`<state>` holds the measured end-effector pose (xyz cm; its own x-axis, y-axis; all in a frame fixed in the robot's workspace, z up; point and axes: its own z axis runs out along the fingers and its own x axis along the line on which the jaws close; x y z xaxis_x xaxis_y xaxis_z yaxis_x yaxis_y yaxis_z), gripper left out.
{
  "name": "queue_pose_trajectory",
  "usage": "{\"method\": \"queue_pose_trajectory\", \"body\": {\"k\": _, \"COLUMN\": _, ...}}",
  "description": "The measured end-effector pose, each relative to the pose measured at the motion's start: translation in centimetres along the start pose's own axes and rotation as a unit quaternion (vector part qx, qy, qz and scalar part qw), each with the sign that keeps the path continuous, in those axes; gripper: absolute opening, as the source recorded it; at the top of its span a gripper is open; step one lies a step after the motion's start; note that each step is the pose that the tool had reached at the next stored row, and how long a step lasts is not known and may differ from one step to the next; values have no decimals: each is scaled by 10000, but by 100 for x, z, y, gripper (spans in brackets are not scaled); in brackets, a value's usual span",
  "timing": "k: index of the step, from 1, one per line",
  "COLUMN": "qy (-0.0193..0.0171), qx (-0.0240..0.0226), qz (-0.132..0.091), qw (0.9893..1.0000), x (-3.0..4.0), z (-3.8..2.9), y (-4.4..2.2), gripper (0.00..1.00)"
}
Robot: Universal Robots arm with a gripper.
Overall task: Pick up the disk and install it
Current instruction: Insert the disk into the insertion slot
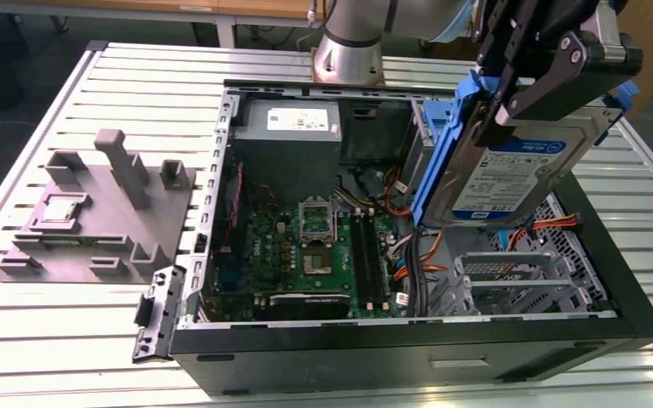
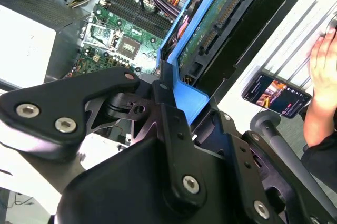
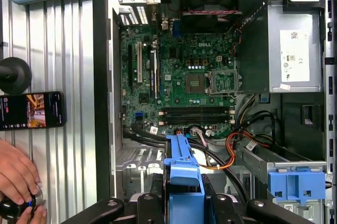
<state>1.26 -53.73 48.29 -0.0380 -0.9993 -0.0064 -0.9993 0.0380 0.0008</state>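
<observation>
The disk [image 1: 519,178], a silver drive with a white and blue label in a blue carrier frame, hangs on edge above the open computer case [image 1: 417,333], over the side at the exterior view's right. My gripper [image 1: 522,109] is shut on the disk's upper end, its black fingers [image 1: 553,81] clamped across the blue frame. In the second wrist view the disk's underside [image 2: 216,24] and its connector show past the gripper [image 2: 174,105]. The first wrist view has the blue carrier [image 3: 181,169] between the fingers [image 3: 152,203], above the case's interior.
Inside the case lie the motherboard [image 1: 315,246], a power supply [image 1: 290,127], orange cables and a metal drive cage [image 1: 508,280]. A blue bracket [image 3: 295,182] sits in a bay. A grey fixture [image 1: 99,212] stands beside the case. A phone [image 3: 31,110] and a person's hand [image 3: 18,176] are on the table.
</observation>
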Motion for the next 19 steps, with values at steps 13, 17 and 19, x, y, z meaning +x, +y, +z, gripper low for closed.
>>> {"method": "queue_pose_trajectory", "body": {"k": 13, "qy": 0, "qx": -1, "qz": 0, "qw": 10000, "x": 20, "z": 10, "y": -106, "gripper": 36}}
{"method": "queue_pose_trajectory", "body": {"k": 17, "qy": 0, "qx": -1, "qz": 0, "qw": 10000, "x": 43, "z": 22, "y": -136, "gripper": 36}}
{"method": "queue_pose_trajectory", "body": {"k": 19, "qy": 0, "qx": -1, "qz": -3, "qw": 10000, "x": 64, "z": 31, "y": -141, "gripper": 36}}
